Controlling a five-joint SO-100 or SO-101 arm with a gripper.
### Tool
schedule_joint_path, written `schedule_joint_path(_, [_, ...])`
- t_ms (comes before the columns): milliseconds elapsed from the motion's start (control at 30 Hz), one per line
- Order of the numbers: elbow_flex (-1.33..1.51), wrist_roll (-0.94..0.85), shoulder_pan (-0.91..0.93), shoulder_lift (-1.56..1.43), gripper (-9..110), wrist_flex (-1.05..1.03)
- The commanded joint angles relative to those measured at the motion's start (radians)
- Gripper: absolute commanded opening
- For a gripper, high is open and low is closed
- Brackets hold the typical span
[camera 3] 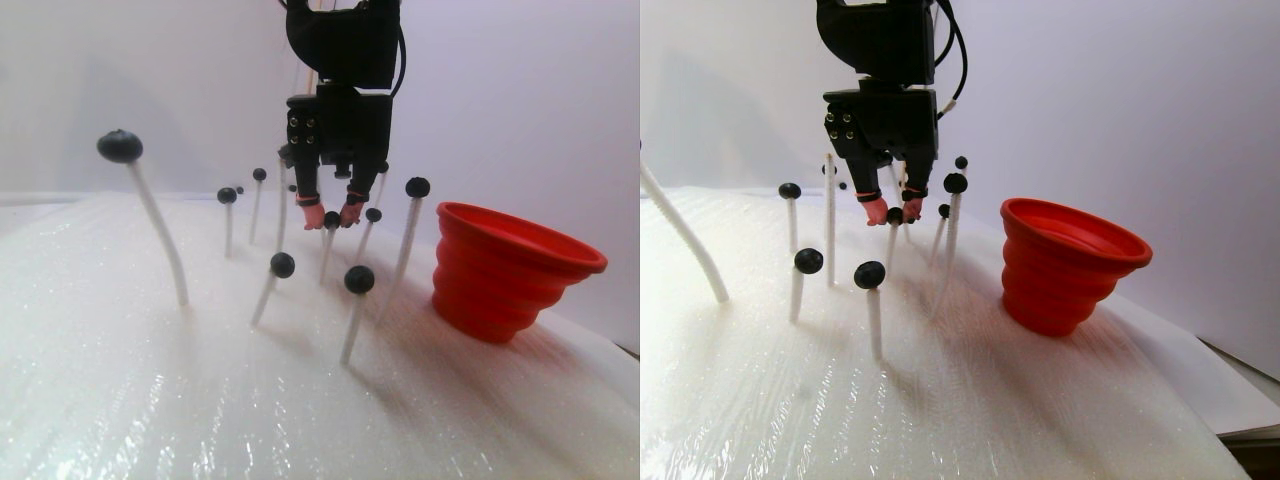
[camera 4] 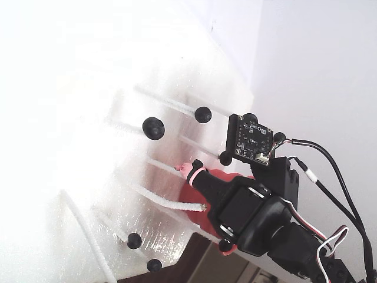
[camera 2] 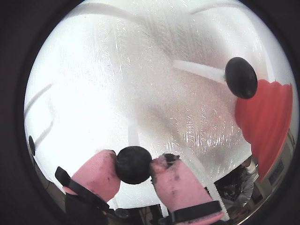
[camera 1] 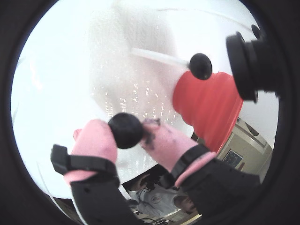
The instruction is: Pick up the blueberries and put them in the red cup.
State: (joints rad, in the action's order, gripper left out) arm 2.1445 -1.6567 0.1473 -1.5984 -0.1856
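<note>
Pink-tipped black jaws pinch one small matte blue-black blueberry (camera 2: pixel 133 164); grip looks shallow, so it could pop out before reaching the red ribbed plastic cup (camera 1: pixel 211 108).

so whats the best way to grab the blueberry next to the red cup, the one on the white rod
Grip the blueberry itself across its round middle, one pink finger each side, as the gripper holds its present berry. Come from above, the side away from the rod, keeping clear of the red cup.

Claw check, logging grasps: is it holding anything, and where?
Yes. The claw pinches one blueberry across its middle, a pink fingertip on either side.
</note>
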Motion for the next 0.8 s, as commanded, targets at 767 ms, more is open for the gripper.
schedule_joint_path(767, [0.043, 0.0, 0.051, -0.259, 12, -0.044])
